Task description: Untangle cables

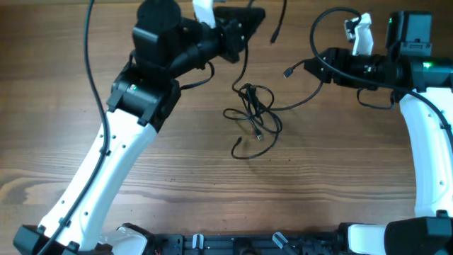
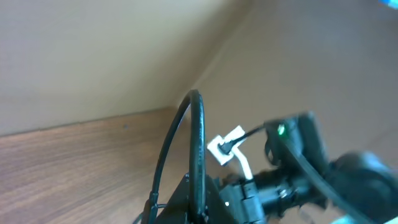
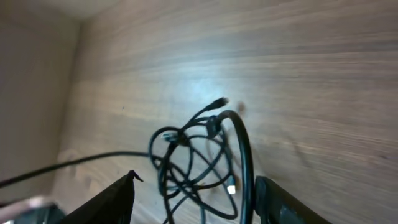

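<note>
The cables [image 1: 253,113] lie as a loose black tangle at the table's middle. One strand rises from the tangle to my left gripper [image 1: 244,28] at the top centre. That gripper is shut on it, and the strand arches up out of the shut jaws as the cable [image 2: 196,143] in the left wrist view. Another strand runs right from the tangle and ends in a plug [image 1: 289,71] just left of my right gripper [image 1: 316,64]. My right gripper [image 3: 199,205] is open above the tangle [image 3: 199,155]. One strand passes close along the inside of its right finger [image 3: 280,202]; I cannot tell whether they touch.
The wooden table [image 1: 170,163] spreads all round the tangle. A further thin cord end [image 1: 274,35] hangs at the top edge between the two arms. The left arm [image 1: 113,163] crosses the left half; the right arm [image 1: 425,142] stands along the right edge.
</note>
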`<state>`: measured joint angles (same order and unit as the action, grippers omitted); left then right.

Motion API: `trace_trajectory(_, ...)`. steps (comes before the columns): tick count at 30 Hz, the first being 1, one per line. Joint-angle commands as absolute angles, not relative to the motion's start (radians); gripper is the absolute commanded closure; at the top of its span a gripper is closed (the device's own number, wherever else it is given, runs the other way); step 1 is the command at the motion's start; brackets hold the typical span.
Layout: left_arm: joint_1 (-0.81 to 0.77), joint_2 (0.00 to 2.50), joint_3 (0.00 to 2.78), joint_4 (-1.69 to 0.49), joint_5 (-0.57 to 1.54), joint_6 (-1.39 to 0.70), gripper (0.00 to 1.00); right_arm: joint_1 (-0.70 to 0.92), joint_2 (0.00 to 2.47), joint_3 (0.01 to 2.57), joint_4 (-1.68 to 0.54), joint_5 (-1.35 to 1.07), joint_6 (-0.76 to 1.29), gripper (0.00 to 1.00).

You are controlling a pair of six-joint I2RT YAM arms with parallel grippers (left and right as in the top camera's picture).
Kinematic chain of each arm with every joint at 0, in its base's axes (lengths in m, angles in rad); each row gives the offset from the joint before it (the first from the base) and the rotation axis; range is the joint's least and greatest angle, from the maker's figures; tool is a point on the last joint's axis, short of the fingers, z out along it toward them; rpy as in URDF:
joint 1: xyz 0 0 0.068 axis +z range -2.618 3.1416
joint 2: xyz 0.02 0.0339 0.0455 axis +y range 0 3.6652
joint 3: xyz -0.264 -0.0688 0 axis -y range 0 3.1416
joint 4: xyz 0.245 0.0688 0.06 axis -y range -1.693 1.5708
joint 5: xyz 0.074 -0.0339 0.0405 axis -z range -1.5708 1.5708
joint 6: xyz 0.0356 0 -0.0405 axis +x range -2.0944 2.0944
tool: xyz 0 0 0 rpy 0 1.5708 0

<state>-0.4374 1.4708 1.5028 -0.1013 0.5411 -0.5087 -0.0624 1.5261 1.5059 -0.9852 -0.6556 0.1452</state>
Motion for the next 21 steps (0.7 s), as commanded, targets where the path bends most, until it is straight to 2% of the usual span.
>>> trace_trajectory(1,-0.416,1.445,1.506,-0.066,0.511,-0.713,0.96,-0.114,1.528,1.553,-0.979,-0.572,0.239,0.36)
trace_trajectory(6,-0.415,1.445,1.506,-0.046,0.515,-0.715,0.96,-0.129,1.528,1.565,-0.991,-0.578,0.192,0.35)
trace_trajectory(11,-0.408,1.448,1.506,-0.173,0.503,-0.701,0.96,-0.114,1.538,1.557,-1.047,-0.584,0.088,0.36)
trace_trajectory(18,-0.381,1.448,1.505,-0.264,0.495,-0.625,0.96,0.013,1.627,1.542,-1.022,-0.565,0.0,0.42)
trace_trajectory(21,-0.381,1.448,1.505,-0.298,0.465,-0.606,0.96,0.065,1.675,1.542,-1.005,-0.53,0.004,0.49)
